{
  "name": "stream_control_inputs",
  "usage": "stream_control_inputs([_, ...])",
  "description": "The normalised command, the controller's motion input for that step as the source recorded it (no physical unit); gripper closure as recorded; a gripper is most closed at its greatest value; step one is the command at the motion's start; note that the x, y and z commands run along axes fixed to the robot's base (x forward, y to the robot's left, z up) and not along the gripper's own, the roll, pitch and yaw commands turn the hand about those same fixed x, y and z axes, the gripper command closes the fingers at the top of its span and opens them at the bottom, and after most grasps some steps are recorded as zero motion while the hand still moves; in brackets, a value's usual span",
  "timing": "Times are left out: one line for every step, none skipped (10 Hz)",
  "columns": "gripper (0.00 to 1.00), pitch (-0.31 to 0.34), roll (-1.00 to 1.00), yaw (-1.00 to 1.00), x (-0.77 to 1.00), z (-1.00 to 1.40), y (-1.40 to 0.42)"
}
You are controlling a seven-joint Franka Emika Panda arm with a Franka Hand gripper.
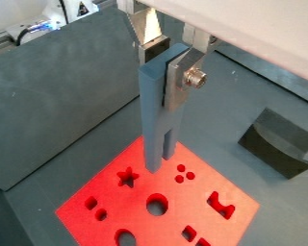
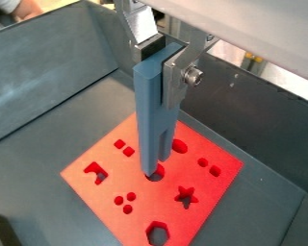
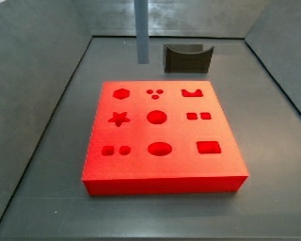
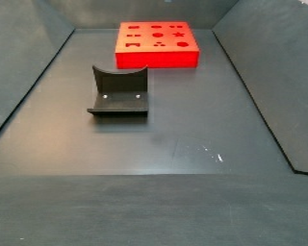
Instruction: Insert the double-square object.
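Note:
My gripper is shut on the upper end of the double-square object, a long slim grey-blue bar that hangs upright from the fingers. Both wrist views show it, and the grip is the same in the other one. The bar hangs above the red board, its lower end near the board's middle and apart from it. In a side view only the bar shows, coming down from the top edge above the board's far side. The gripper itself is out of both side views.
A dark grey U-shaped block stands on the floor just beyond the board; it also shows in a wrist view and in a side view. Dark grey walls enclose the floor. The red board lies at one end.

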Motion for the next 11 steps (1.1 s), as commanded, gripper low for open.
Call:
stream_control_inputs([1.0, 0.0, 0.02, -0.65, 0.47, 0.0, -0.01])
stream_control_inputs([1.0, 0.0, 0.02, -0.63, 0.5, 0.0, -0.01])
stream_control_inputs([1.0, 0.0, 0.02, -0.63, 0.5, -0.01, -0.02])
stream_control_inputs([1.0, 0.0, 0.02, -0.72, 0.4, -0.01, 0.0])
stream_control_inputs([1.0, 0.0, 0.03, -0.81, 0.27, -0.03, 0.0])
stream_control_inputs([1.0, 0.0, 0.05, -0.88, 0.17, -0.07, 0.0])
stream_control_inputs([1.0, 0.0, 0.06, -0.9, 0.13, -0.1, 0.0])
stream_control_inputs([1.0, 0.0, 0.05, -0.93, 0.09, -0.08, 0.0])
stream_control_inputs([1.0, 0.0, 0.03, -0.93, 0.1, -0.04, 0.0])
stream_control_inputs([1.0, 0.0, 0.02, -0.89, 0.15, -0.02, 0.0])
stream_control_inputs([1.0, 0.0, 0.01, -0.75, 0.34, 0.0, -0.03])
